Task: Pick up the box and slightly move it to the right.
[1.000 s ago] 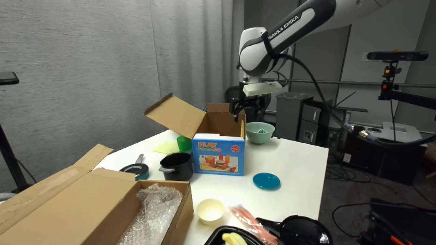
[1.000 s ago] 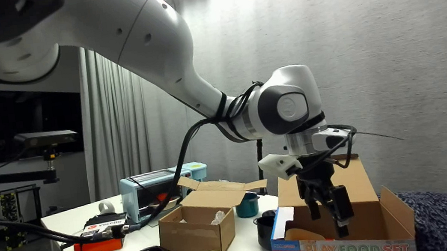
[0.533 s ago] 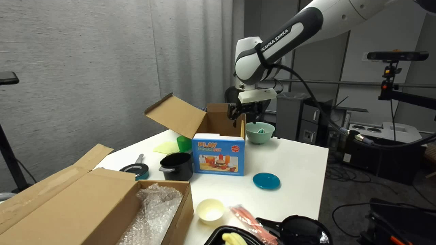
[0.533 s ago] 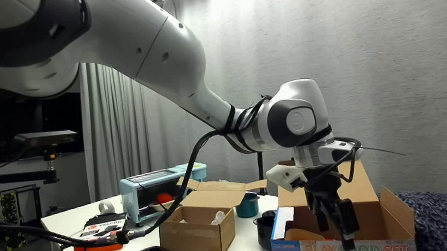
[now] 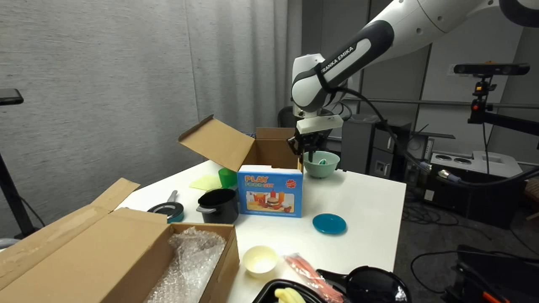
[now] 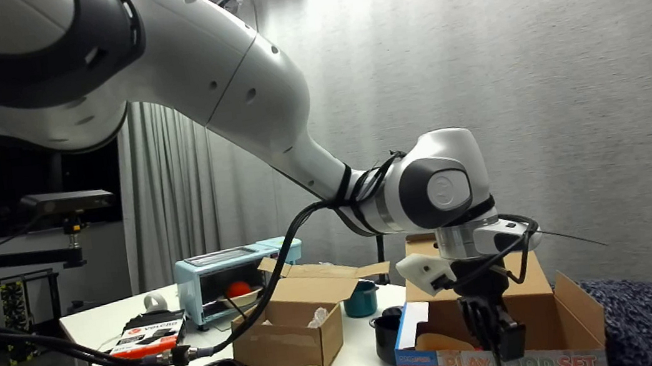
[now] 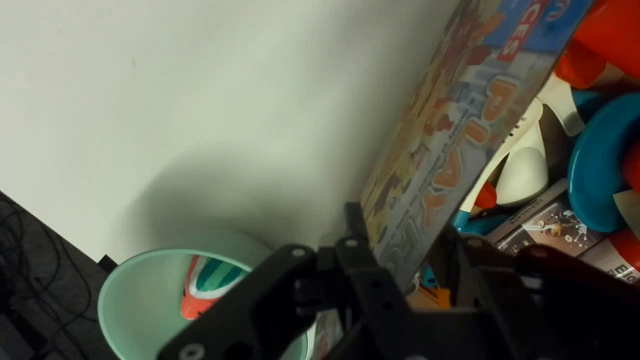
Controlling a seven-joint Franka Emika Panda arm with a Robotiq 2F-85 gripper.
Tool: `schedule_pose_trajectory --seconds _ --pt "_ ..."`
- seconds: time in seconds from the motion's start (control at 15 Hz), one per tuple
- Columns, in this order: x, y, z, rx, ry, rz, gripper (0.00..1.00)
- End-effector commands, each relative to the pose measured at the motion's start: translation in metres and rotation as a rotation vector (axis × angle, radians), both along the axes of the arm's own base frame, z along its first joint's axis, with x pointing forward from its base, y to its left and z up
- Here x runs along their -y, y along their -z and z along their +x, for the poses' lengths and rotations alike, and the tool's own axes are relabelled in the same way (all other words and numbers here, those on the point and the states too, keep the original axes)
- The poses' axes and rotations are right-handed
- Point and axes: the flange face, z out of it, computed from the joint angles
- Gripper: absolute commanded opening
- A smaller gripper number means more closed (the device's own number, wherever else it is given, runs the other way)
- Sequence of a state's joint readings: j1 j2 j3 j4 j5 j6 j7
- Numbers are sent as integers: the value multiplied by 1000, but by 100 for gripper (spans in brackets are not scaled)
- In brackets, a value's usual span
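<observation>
Tool (image 5: pixel 306 158) has sunk astride one wall of the box (image 5: pixel 270 191), spread more narrowly now.

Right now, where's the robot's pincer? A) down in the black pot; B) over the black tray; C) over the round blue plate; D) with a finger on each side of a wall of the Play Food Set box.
D, because the wrist view shows one finger of the pincer outside the box and the other on the side where the toys lie.
</observation>
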State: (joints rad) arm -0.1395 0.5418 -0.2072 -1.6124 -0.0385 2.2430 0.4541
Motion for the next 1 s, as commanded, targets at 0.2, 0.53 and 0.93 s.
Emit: schedule_pose_trajectory --seconds 0.2,0.53,0.93 --pt "0 -12 10 68 28 -3 0" --pt "1 -31 12 154 54 47 1" --pt "10 -70 9 226 86 188 1"
